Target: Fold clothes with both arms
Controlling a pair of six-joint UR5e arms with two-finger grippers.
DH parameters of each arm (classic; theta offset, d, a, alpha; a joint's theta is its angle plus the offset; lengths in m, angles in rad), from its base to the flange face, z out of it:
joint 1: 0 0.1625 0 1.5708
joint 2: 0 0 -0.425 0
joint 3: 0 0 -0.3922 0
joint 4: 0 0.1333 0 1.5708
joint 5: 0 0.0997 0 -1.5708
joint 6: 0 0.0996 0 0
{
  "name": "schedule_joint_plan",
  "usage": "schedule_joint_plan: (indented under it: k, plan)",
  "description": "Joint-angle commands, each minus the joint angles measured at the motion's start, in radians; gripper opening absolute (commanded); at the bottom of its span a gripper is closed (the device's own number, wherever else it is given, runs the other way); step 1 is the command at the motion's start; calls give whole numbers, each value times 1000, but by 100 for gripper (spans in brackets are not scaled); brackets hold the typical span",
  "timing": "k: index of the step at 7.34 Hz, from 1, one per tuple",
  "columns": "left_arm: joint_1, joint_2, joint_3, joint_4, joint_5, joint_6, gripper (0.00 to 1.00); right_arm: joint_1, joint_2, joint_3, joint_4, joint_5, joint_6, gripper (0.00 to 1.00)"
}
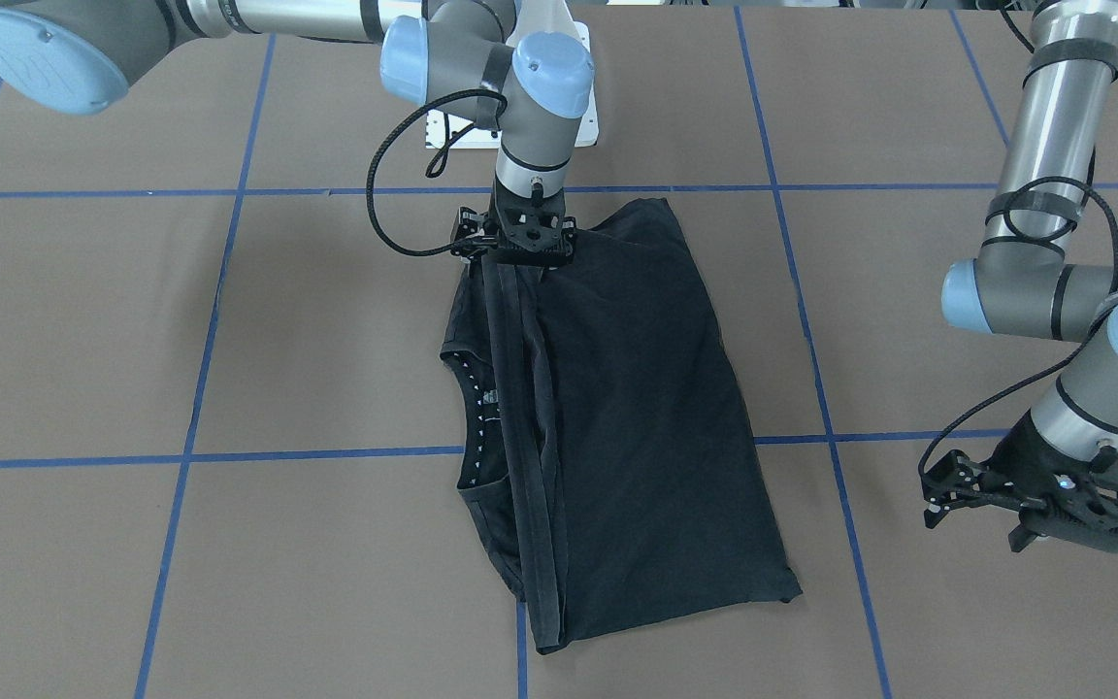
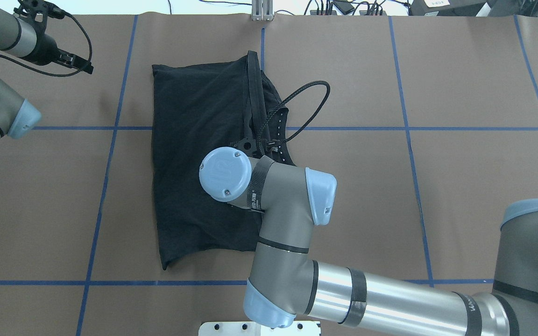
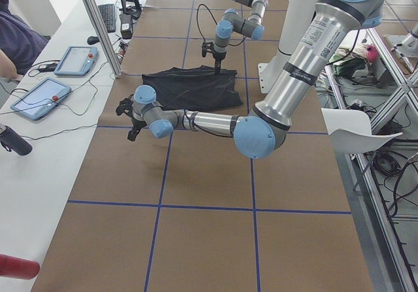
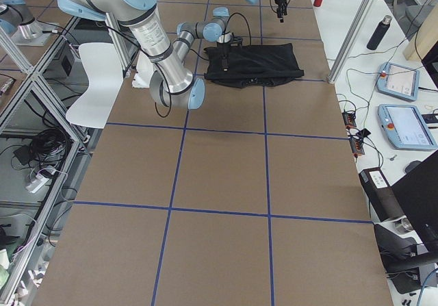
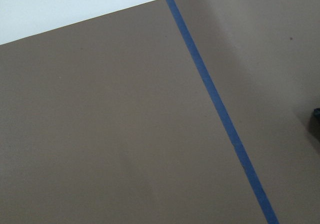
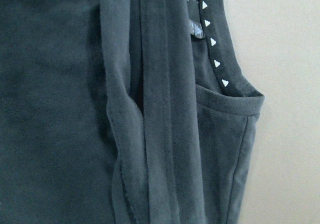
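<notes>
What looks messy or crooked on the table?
The black shirt is folded unevenly. A long strip of cloth near the collar is bunched into ridges instead of lying flat, and the collar pokes out past the folded edge. Nothing looks torn or spilled.

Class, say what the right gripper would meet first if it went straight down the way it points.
The black T-shirt, directly beneath the right gripper; it may already touch.

Brown table [image 1: 83, 320], blue tape grid [image 1: 132, 193], white chair [image 4: 92, 80], black bottle [image 4: 378, 32]
</notes>
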Motion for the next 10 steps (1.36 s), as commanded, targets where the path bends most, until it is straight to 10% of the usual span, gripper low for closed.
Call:
schedule_joint_plan:
  k: [1,10]
  plan:
    - [0,4,-5,0,0,0,100,-55,6,-3,-88,-55,-38,94]
    - [0,10,-4,-2,0,1,100,-87,43,-55,-115,-87,-104,76]
